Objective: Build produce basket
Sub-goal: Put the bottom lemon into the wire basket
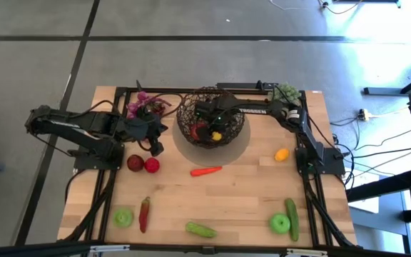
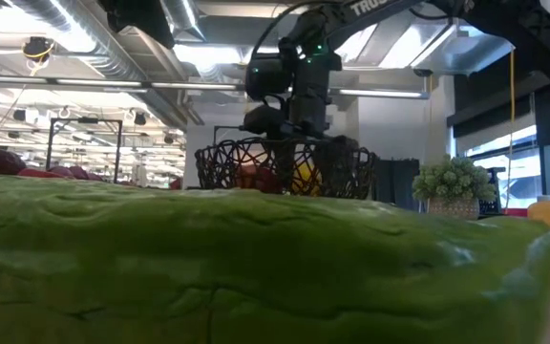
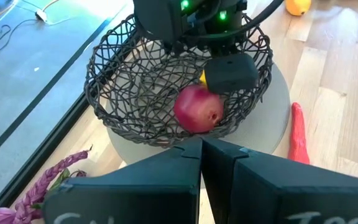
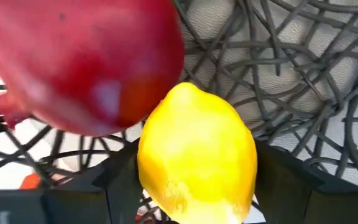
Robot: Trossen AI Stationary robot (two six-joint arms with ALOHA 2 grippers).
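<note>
Pale wooden tabletop fills the middle of the high view, and you can see the woven wire basket sitting on a round grey pad near its upper centre. Your right gripper reaches down inside the basket with its fingers pinching a yellow lemon, held low over the mesh floor, probably so it can be released without rolling; a red pomegranate already lies touching it. Your left gripper waits just left of the basket, fingers pressed together, holding nothing, near the braided purple bulbs at the upper left. The rest of the produce lies scattered: two red apples beside the left gripper, a carrot below the basket, a chilli and green apple at lower left, a cucumber at bottom centre, another green apple and cucumber at lower right, and a second lemon at right.
</note>
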